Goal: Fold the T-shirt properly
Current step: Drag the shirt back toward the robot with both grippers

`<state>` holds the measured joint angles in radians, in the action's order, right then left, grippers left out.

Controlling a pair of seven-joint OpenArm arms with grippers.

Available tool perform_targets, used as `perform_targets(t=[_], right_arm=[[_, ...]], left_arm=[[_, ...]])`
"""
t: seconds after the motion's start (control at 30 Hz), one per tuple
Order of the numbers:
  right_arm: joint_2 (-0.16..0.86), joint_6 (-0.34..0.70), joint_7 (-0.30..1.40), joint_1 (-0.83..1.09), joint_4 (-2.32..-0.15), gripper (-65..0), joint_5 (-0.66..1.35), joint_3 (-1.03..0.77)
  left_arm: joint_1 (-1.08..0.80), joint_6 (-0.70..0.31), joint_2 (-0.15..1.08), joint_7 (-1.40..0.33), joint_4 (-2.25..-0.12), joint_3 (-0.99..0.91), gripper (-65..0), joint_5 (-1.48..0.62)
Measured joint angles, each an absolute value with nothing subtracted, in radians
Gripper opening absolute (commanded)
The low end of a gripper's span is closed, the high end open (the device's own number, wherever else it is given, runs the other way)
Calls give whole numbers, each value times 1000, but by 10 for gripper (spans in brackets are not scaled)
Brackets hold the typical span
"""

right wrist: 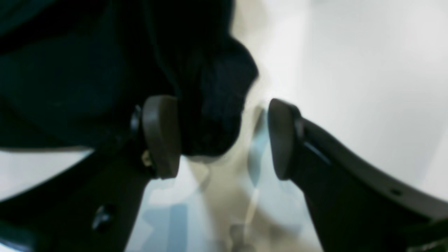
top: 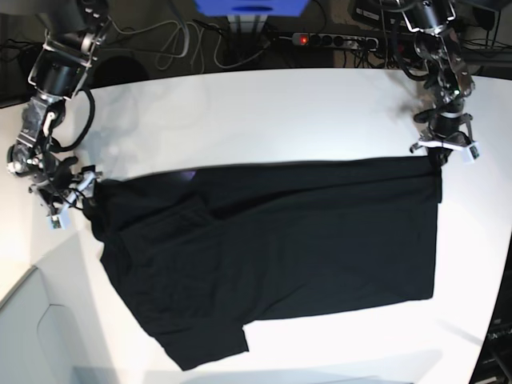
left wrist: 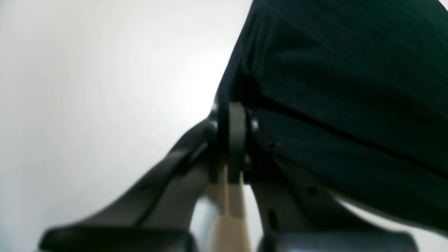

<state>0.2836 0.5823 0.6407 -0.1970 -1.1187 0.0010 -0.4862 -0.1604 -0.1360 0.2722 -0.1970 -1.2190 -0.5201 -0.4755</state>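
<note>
**Base view: black T-shirt spread on the white bench, one hand at each upper corner**

Base view, main panel: the T-shirt (top: 280, 256) lies flat with its plain black side up across the middle of the white bench (top: 264, 112). Its long upper edge runs from about 9 o'clock to about 3 o'clock. A short sleeve juts toward 7 o'clock near the bench's front edge. A small pale purple patch shows at the upper edge, left of centre.

Left hand (top: 438, 154), at 3 o'clock in the base view: it sits on the shirt's upper right corner. In the left wrist view the left hand (left wrist: 233, 140) has its pads pressed together, with black cloth (left wrist: 350, 105) gathered just beside and above them; the jaws are narrow and pinch the corner of the shirt.

Right hand (top: 76, 192), at 9 o'clock in the base view: it stands at the shirt's upper left corner. In the right wrist view the right hand (right wrist: 224, 138) has its two pads set wide apart. A bunched fold of black cloth (right wrist: 210, 105) lies between them, touching the left pad (right wrist: 161, 136) and clear of the right pad.

Background, 12 o'clock: cables and a power strip (top: 332, 38) lie beyond the bench's far edge.
</note>
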Motion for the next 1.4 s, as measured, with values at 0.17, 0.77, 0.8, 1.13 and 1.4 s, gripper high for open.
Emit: perform_targets(t=[0.17, 0.77, 0.8, 1.13, 1.4], right_arm=[[285, 582, 651, -198, -1118, -517, 2, -486], [324, 585, 900, -13, -1591, -648, 10, -485], [331, 585, 915, -5, -1616, -648, 10, -485], [379, 585, 1024, -85, -1710, -648, 31, -484], [390, 586, 1048, -42, -1717, -648, 43, -483]], left_arm=[[-163, -140, 285, -206, -1219, -520, -650, -476], [-300, -124, 282, -276, -1517, -518, -650, -460], [-303, -128, 287, -274, -1536, -518, -650, -464], [-243, -143, 316, -420, -1585, -587, -650, -479], [-212, -147, 249, -599, -1617, -701, -650, -483]])
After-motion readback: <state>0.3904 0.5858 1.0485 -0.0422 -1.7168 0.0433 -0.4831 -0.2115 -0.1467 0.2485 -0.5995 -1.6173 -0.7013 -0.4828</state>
